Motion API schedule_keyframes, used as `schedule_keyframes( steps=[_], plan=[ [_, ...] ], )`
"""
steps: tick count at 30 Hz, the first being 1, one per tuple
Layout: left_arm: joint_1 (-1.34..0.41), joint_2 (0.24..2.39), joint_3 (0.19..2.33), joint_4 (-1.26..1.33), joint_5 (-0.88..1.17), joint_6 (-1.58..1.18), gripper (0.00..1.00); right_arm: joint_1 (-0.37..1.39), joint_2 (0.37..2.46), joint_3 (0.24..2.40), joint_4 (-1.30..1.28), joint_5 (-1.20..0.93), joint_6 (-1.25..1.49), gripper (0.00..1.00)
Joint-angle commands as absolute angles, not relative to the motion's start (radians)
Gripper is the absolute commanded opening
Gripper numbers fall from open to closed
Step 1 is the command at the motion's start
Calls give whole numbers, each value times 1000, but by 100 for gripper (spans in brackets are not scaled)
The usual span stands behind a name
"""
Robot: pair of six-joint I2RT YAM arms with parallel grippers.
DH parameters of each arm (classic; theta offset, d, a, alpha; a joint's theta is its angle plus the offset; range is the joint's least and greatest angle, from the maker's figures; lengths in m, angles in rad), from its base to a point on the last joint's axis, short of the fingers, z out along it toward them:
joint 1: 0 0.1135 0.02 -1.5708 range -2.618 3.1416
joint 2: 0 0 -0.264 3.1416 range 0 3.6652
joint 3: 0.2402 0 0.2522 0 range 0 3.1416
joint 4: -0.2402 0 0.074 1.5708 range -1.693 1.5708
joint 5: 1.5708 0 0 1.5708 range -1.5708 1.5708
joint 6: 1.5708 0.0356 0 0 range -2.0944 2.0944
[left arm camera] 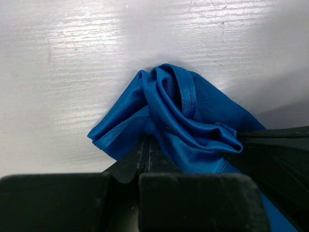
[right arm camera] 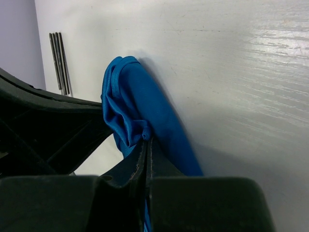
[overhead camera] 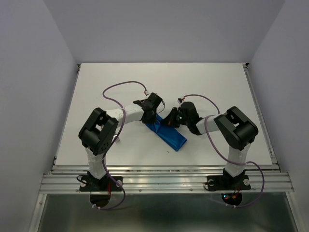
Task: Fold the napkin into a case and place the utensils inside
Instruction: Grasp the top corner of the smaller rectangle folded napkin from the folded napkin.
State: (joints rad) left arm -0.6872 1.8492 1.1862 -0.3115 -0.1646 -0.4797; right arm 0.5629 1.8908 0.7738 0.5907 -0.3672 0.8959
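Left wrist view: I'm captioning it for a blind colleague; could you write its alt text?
A bunched bright blue napkin lies on a white table, its near edge pinched by the shut left gripper at bottom centre. A black part of the right arm overlaps the cloth at the right.

A robotics lab enclosure: white table (overhead camera: 193, 87), aluminium rail frame (overhead camera: 164, 181), plain pale walls (overhead camera: 29, 72) on three sides.

Bright blue napkin (overhead camera: 172, 137), thin and soft, folded into a narrow strip. Lying slantwise near the middle of the table (overhead camera: 217, 87) (far end leftward, near end rightward). Bunched, creased and lifted at the far end, hem showing; flatter toward the near end.
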Motion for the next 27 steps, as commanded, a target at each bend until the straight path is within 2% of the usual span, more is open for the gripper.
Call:
schedule_keyframes(
  steps=[1,5,10,15,27],
  plan=[
    [-686,1801,1193,-318,-160,-480,0,558,1829,759,607,-376,879,1],
    [-689,1796,1195,-322,-175,-477,2,558,1824,767,606,-380,881,1],
    [-689,1779,1190,-322,-189,-479,28,558,1838,772,607,-387,882,1],
    [-704,1778,1203,-339,-216,-463,40,558,1842,775,607,-388,881,1],
    [-758,1842,1243,-393,-299,-465,37,558,1847,782,607,-393,884,1]
  ],
)
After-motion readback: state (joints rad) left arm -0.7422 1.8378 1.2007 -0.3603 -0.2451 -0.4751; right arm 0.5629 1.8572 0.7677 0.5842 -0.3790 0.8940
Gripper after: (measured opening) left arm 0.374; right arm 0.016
